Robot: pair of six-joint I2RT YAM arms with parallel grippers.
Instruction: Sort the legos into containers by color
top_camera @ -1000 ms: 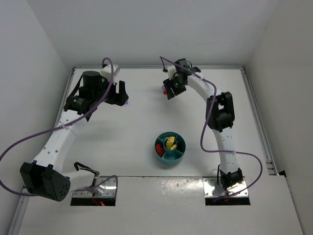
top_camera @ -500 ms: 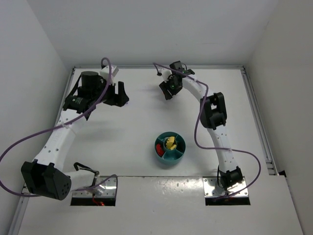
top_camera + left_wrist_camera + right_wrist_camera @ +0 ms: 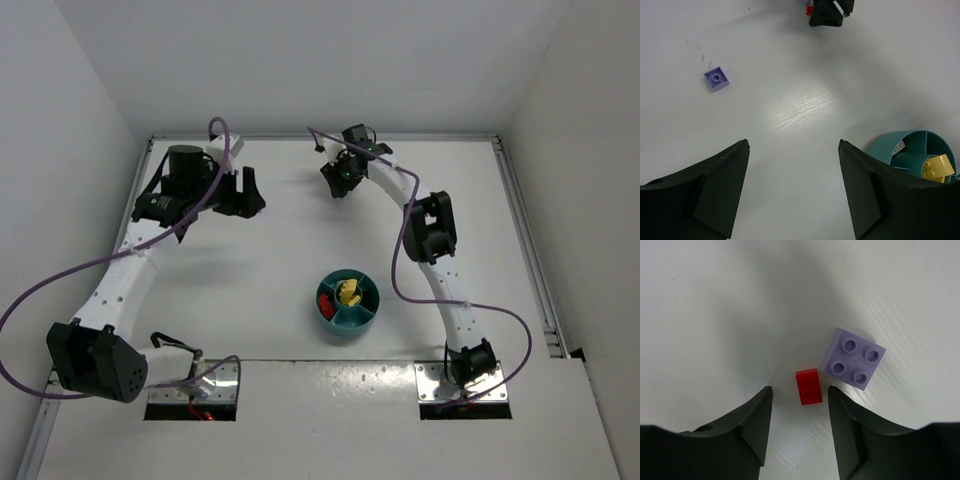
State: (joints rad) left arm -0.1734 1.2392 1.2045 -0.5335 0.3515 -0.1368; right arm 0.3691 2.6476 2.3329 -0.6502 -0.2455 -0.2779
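In the right wrist view a small red brick (image 3: 808, 386) lies on the white table, level with the tips of my open right gripper (image 3: 800, 388) and between them. A lilac four-stud brick (image 3: 853, 359) lies just to its right, touching or nearly touching it. In the top view my right gripper (image 3: 334, 182) is at the far middle of the table. My left gripper (image 3: 794, 142) is open and empty above bare table. A small lilac brick (image 3: 716, 79) lies ahead of it to the left. The teal dish (image 3: 362, 320) holds a red brick (image 3: 325, 300) and yellow bricks (image 3: 349, 292).
The dish (image 3: 888, 145) shows at the lower right of the left wrist view with a yellow brick (image 3: 937, 166) inside. The right gripper's dark fingers (image 3: 829, 14) show at the top of that view. White walls close the table at the back and sides.
My right gripper has swung left and a little farther back over the far table. My left arm has barely moved.
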